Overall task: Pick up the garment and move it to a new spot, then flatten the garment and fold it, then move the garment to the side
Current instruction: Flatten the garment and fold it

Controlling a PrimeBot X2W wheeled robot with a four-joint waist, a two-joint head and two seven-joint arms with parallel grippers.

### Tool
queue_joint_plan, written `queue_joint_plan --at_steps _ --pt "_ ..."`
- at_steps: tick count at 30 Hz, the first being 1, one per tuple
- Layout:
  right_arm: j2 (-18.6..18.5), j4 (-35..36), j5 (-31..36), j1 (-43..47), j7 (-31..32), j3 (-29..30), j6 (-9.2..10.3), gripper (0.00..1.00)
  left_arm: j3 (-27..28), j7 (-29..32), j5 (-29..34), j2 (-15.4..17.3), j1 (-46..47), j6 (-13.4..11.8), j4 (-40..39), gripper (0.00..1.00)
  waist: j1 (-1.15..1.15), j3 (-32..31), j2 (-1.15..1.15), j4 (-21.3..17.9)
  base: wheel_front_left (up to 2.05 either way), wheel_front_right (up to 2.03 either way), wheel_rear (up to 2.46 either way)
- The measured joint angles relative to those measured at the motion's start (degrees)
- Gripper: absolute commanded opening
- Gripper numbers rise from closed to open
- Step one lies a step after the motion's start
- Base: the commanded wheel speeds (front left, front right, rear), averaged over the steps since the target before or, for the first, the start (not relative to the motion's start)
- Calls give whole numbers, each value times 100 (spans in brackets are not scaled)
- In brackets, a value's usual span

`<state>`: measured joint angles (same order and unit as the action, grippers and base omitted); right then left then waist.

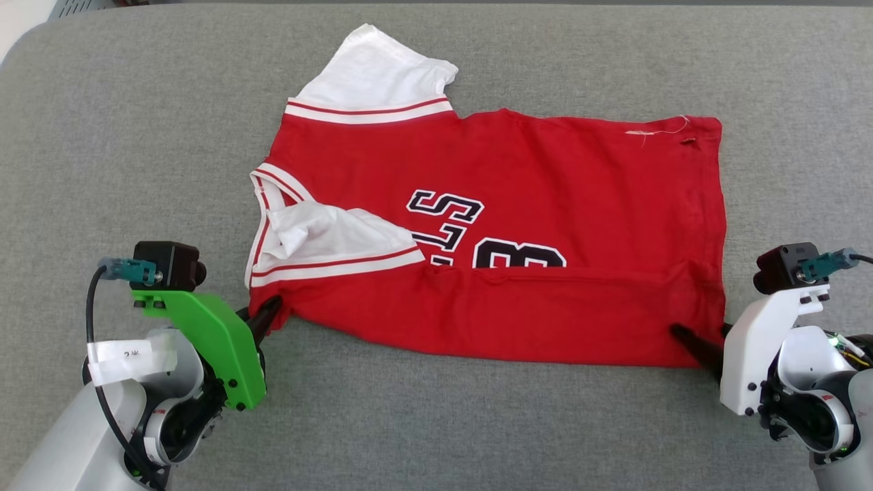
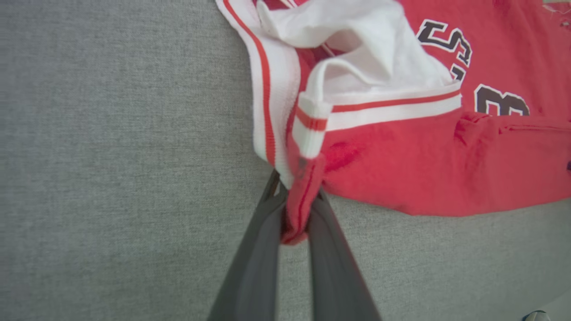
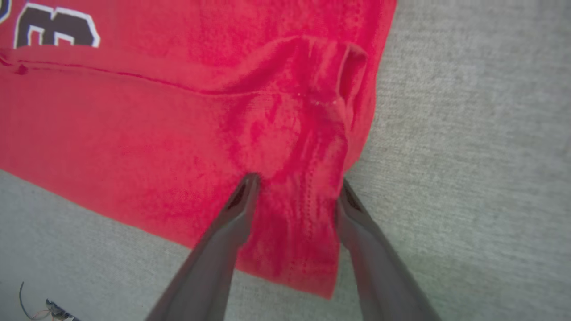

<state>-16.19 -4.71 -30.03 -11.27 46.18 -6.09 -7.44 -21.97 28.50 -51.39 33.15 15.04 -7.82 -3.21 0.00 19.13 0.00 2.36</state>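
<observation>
The garment lies spread on the grey surface, collar to the left, hem to the right. Its near long edge is folded up over the black letters and number, and one white sleeve rests on the front. My left gripper is at the near-left corner. The left wrist view shows this gripper shut on a bunch of red cloth and striped trim of the garment. My right gripper is at the near-right hem corner. In the right wrist view the right gripper is open, its fingers straddling a wrinkled patch of the garment.
The grey padded surface stretches wide to the left, right and near side of the jersey. Its rounded far-left corner borders a pale object. A thin cable lies at the lower left of the right wrist view.
</observation>
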Motion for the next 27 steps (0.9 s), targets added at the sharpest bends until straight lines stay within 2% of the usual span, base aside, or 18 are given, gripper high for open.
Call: queue_joint_plan --at_steps 6,13,22,27 --pt "42 73 19 -80 -59 73 -2 0 -16 -226 67 -21 -92 0 -67 0 0 -98 0 23 0 0 0" --pt "33 524 55 50 -54 208 -2 0 -44 -438 296 14 -380 -24 -233 0 0 -449 0 26 0 0 0" --pt "43 1112 54 939 152 391 -2 0 74 -486 290 292 -1303 -436 -664 0 0 -1084 0 -7 0 0 0" --pt "205 1287 76 1534 266 569 -2 0 121 -415 120 341 -1900 -625 -713 0 -1 -1344 0 -53 0 0 0"
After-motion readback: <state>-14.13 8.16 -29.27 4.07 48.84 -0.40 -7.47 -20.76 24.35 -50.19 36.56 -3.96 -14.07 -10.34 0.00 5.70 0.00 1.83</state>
